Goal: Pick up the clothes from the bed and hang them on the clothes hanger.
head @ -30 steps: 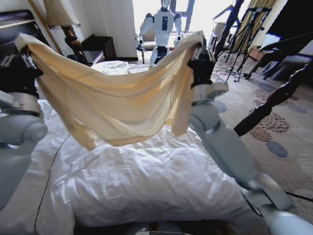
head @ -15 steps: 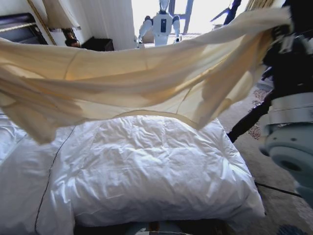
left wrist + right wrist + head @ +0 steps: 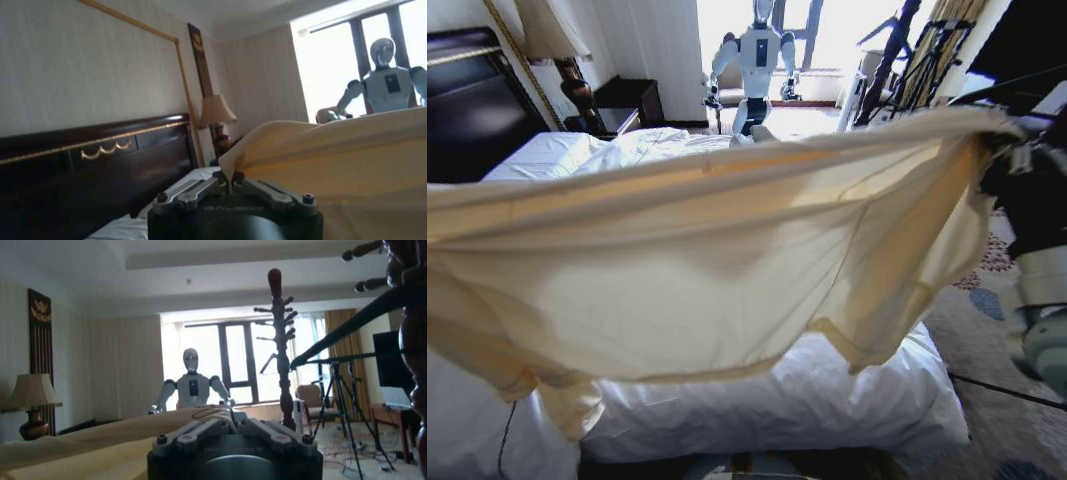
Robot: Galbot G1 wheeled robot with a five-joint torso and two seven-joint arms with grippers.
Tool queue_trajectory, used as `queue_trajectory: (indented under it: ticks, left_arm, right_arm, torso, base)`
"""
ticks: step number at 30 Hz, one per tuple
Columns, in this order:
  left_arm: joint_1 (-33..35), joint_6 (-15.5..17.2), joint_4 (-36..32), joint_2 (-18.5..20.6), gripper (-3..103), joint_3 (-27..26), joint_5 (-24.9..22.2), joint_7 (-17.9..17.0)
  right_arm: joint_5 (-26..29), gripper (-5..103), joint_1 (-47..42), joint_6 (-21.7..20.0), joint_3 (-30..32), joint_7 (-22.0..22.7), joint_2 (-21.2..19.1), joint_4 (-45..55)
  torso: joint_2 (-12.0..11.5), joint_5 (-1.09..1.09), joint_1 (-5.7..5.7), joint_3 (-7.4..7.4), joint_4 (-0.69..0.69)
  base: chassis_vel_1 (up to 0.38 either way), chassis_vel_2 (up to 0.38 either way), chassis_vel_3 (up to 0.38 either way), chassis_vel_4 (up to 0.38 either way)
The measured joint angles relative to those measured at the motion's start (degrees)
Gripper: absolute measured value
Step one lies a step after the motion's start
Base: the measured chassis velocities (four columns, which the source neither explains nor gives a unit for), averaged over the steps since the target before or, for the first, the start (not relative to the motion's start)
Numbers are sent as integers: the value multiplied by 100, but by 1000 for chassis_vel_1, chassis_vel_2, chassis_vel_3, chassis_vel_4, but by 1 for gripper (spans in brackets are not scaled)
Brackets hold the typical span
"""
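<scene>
Cream clothes (image 3: 707, 260): one | grippers: two, left gripper (image 3: 231, 176) and right gripper (image 3: 231, 416) clamped on it | bed (image 3: 827, 400): one

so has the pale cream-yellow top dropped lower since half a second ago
Yes. The pale cream-yellow thin fabric top has sunk: its hem now hangs far down over the white duvet bed, covering more of it than before.

My head camera looks forward and down over the bed (image 3: 757, 400) from its foot end, toward the far window. My left wrist camera sits close behind its gripper (image 3: 230, 176), facing along the bed's dark headboard (image 3: 87, 165). My right wrist camera faces the window. All three views share the standing white robot (image 3: 755, 55) beyond the bed.
</scene>
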Motion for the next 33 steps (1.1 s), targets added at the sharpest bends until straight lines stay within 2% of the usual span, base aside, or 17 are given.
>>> queue_trajectory:
  ticks: [3,4,6,7,8,9,12,13,16,17,19,20,23,24,25,27,33]
  left_arm:
    - [-856,373,94,871,0,1322,288,4]
    - [-856,373,94,871,0,1322,288,4]
    - [-1500,373,640,1531,0,2182,296,15]
    - [-1988,271,1238,1979,0,2788,289,45]
    - [-1988,271,1238,1979,0,2788,289,45]
    - [-2334,169,1714,2282,0,3216,257,85]
    - [-3785,-256,3230,2983,0,4877,268,321]
    - [-3785,-256,3230,2983,0,4877,268,321]
    - [-5751,-631,4849,3103,0,6864,463,351]
    - [-5751,-631,4849,3103,0,6864,463,351]
    - [-7184,-869,5873,2914,0,7985,605,263]
    - [-7184,-869,5873,2914,0,7985,605,263]
    - [-8902,-1135,7218,2420,0,9243,732,93]
    - [-8902,-1135,7218,2420,0,9243,732,93]
    - [-9463,-1225,7731,2186,0,9538,782,44]
    - [-9869,-1266,8169,1956,0,9702,806,27]
    - [-9708,-1239,8285,1867,15,9609,881,-38]
  right_arm:
    - [-714,0,432,230,-1417,-251,342,-246]
    - [-714,0,432,230,-1417,-251,342,-246]
    - [-1229,0,1098,576,-2407,-513,523,-985]
    - [-1535,0,1547,846,-3080,-708,697,-1642]
    - [-1535,0,1547,846,-3080,-708,697,-1642]
    - [-1734,0,1854,986,-3511,-788,853,-2088]
    - [-2365,0,2961,1514,-4556,-1006,1524,-3432]
    - [-2365,0,2961,1514,-4556,-1006,1524,-3432]
    - [-2848,0,4050,1935,-5275,-997,2308,-4928]
    - [-2848,0,4050,1935,-5275,-997,2308,-4928]
    - [-3141,0,4747,2141,-5552,-967,2780,-5933]
    - [-3141,0,4747,2141,-5552,-967,2780,-5933]
    - [-3702,0,5688,2438,-5645,-1001,3398,-7374]
    - [-3702,0,5688,2438,-5645,-1001,3398,-7374]
    - [-3909,0,5950,2554,-5604,-1026,3642,-7880]
    - [-4023,0,6076,2624,-5582,-1074,3857,-8250]
    - [-4143,0,5895,2668,-5594,-1304,3944,-8500]
  torso:
    - [0,-11,0,0,-7]
    - [0,-11,0,0,-7]
    - [0,-7,0,0,-7]
    - [-1,-8,1,1,-4]
    - [-1,-8,1,1,-4]
    - [-2,-6,3,3,-5]
    - [-4,-7,7,5,-7]
    - [-4,-7,7,5,-7]
    - [-4,-11,4,5,-1]
    - [-4,-11,4,5,-1]
    - [-4,-9,4,3,2]
    - [-4,-9,4,3,2]
    - [-4,-10,6,4,-6]
    - [-4,-10,6,4,-6]
    - [-4,-8,6,3,-7]
    - [-4,-1,6,3,-8]
    - [-3,-3,2,0,-5]
  base:
    - [0,0,0,0]
    - [0,0,0,0]
    - [0,0,0,0]
    - [0,0,0,0]
    - [0,0,0,0]
    - [-8,24,54,18]
    - [-1,8,18,-3]
    - [0,0,0,0]
    - [0,0,0,0]
    - [0,0,0,0]
    - [0,0,0,0]
    - [0,0,0,0]
    - [0,0,0,0]
    - [0,0,0,0]
    - [0,0,0,0]
    - [0,0,0,0]
    - [0,0,0,0]
